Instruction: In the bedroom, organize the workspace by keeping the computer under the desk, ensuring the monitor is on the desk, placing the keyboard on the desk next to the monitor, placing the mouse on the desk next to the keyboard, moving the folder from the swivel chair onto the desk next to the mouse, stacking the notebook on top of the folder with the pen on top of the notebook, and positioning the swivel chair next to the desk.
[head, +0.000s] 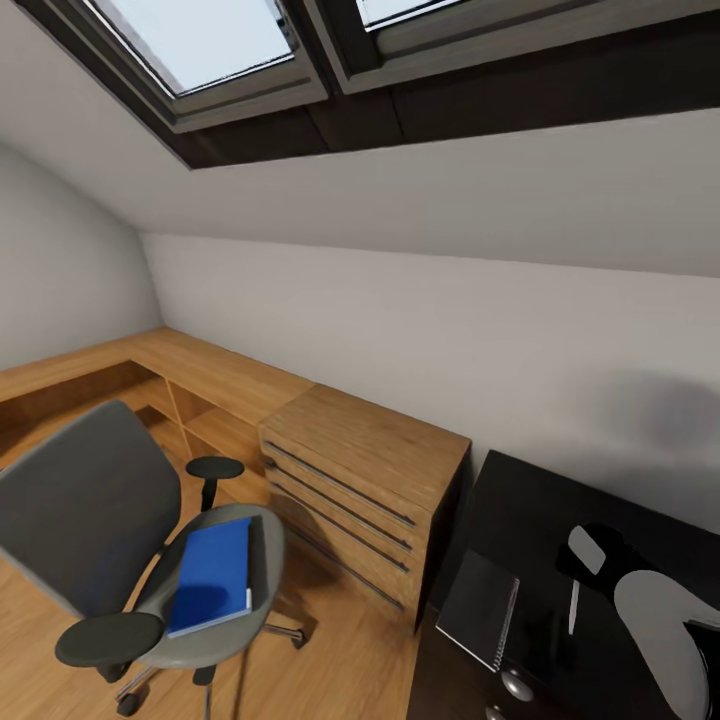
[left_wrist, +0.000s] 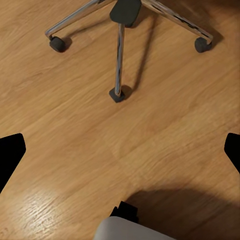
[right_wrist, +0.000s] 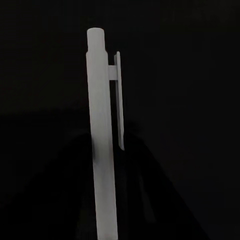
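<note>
A blue folder (head: 212, 575) lies flat on the seat of the grey swivel chair (head: 85, 520) at the lower left. On the black desk (head: 560, 520) at the lower right rests a dark spiral notebook (head: 480, 608). A slim white pen (head: 574, 605) with a clip (right_wrist: 117, 100) sticks out from my right gripper (head: 586, 572), which looks shut on the pen (right_wrist: 101, 130) above the desk beside the notebook. My left gripper (left_wrist: 120, 150) is open over the wooden floor, near the chair's wheeled base (left_wrist: 120, 60). Computer, monitor, keyboard and mouse are out of view.
A wooden drawer unit (head: 360, 480) stands between the chair and the desk, with low wooden shelving (head: 170, 385) running along the wall to the left. Sloped ceiling and skylights (head: 230, 40) are above. My grey right arm (head: 665, 630) covers part of the desk.
</note>
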